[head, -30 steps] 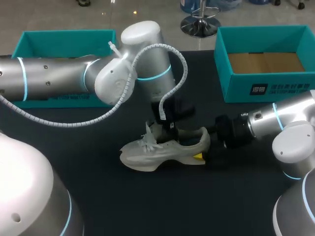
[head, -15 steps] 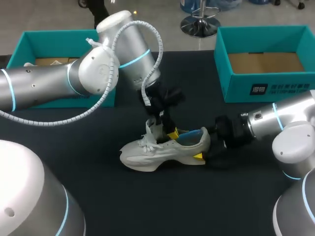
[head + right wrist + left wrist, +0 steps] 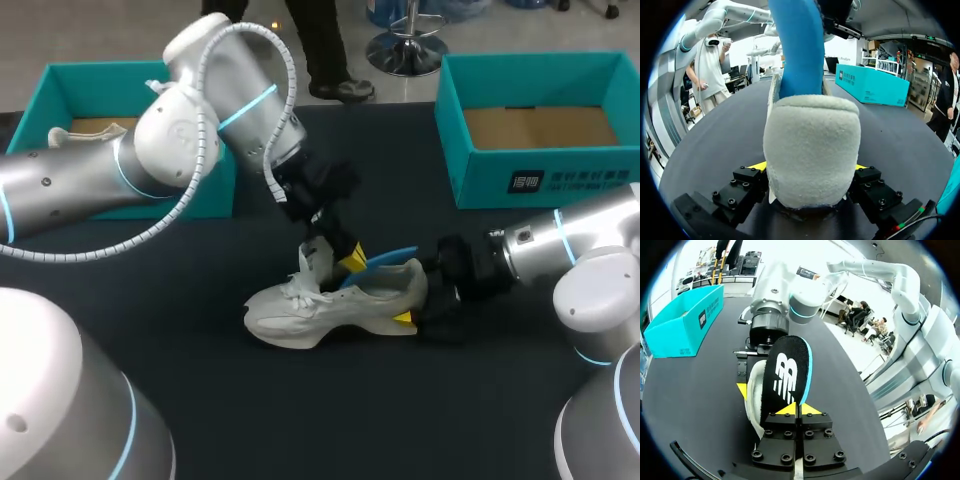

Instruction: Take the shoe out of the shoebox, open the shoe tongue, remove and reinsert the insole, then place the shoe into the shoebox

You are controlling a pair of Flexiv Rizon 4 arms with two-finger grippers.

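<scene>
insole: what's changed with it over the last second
The left claw, shut on the insole, has pulled almost straight up while tilting, drawing the insole partly out of the shoe. The right claw stays clamped on the heel, and the shoe lies where it was.
</scene>
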